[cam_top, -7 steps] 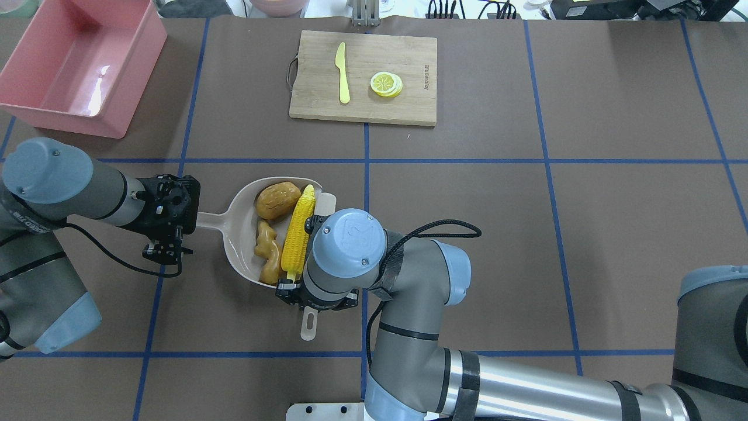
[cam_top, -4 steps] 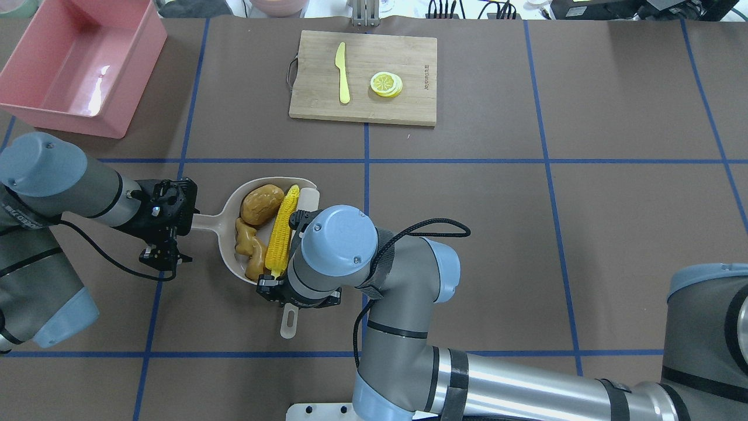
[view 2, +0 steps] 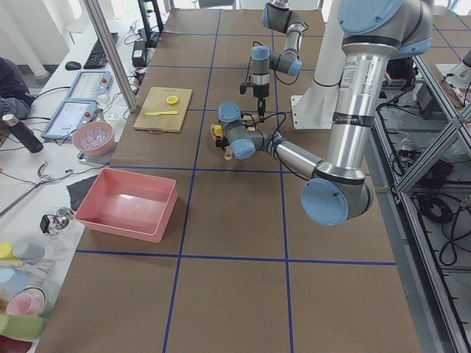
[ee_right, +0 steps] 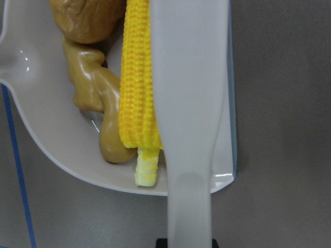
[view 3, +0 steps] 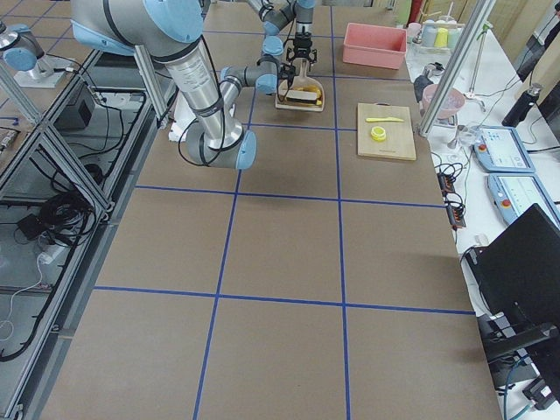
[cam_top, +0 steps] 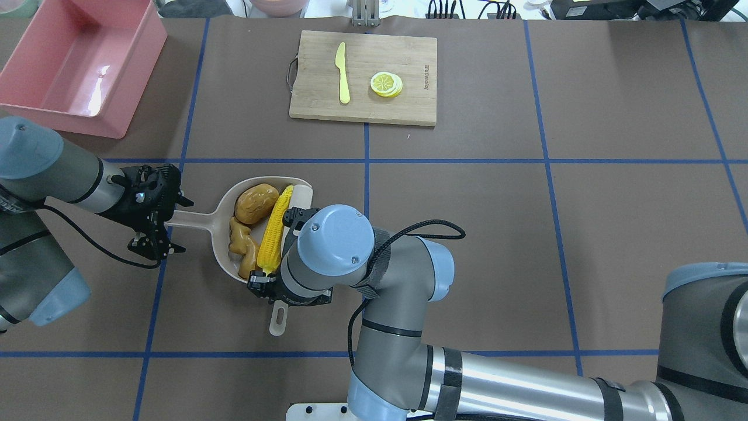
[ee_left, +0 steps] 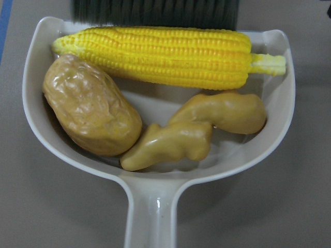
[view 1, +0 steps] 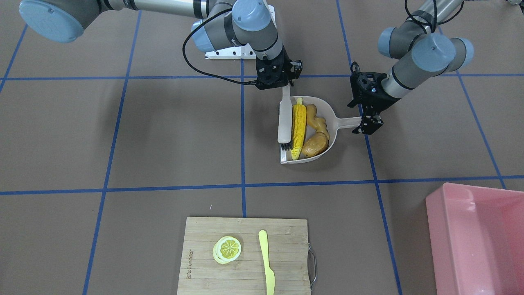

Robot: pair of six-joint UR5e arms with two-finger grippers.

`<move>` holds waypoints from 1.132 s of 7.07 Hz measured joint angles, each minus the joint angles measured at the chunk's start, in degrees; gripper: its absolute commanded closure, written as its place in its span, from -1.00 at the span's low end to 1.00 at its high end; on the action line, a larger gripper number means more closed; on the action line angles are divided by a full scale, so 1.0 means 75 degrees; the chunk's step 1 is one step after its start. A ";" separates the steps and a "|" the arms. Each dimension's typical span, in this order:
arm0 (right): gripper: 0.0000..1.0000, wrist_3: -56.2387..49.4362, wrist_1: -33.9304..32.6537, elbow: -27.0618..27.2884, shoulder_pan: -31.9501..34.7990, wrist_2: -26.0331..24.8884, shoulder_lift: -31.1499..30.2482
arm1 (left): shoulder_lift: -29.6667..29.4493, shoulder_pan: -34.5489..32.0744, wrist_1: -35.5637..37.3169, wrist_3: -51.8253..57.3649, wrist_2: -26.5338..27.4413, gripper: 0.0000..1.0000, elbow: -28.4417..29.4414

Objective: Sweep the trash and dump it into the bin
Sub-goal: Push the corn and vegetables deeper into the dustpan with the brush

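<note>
**Trash is in the pan; dumping comes next**

The corn cob (cam_top: 273,231), ginger root (cam_top: 239,245) and potato lump (cam_top: 255,203) lie in the dustpan (cam_top: 224,202), with the brush (view 1: 283,119) against the cob. The left claw (cam_top: 160,225) clenches the dustpan handle and the right claw (view 1: 282,84) grasps the brush. Next, probably: lift the pan level toward the pink bin (cam_top: 143,64), well apart.

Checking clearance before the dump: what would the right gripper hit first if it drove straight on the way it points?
It points down: the right gripper, jaws shut on the brush, would likely meet the table just beside the dustpan; height above it is unclear.
</note>
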 measured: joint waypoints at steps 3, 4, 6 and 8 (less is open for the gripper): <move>1.00 0.0032 -0.0040 0.0085 0.0036 0.0020 -0.0067 | -0.0026 -0.0101 -0.0268 0.0017 -0.0009 -0.71 0.0186; 1.00 0.0029 -0.0081 0.0210 0.0042 0.0052 -0.0188 | -0.0033 -0.0112 -0.0289 0.0023 -0.0012 -0.70 0.0191; 1.00 0.0002 -0.0539 0.0770 0.0046 0.0087 -0.0501 | -0.0038 -0.0131 -0.0300 0.0047 -0.0014 -0.64 0.0195; 1.00 -0.0017 -0.0810 0.1130 0.0052 0.0092 -0.0699 | -0.0033 -0.0175 -0.0301 0.0059 -0.0014 -0.49 0.0196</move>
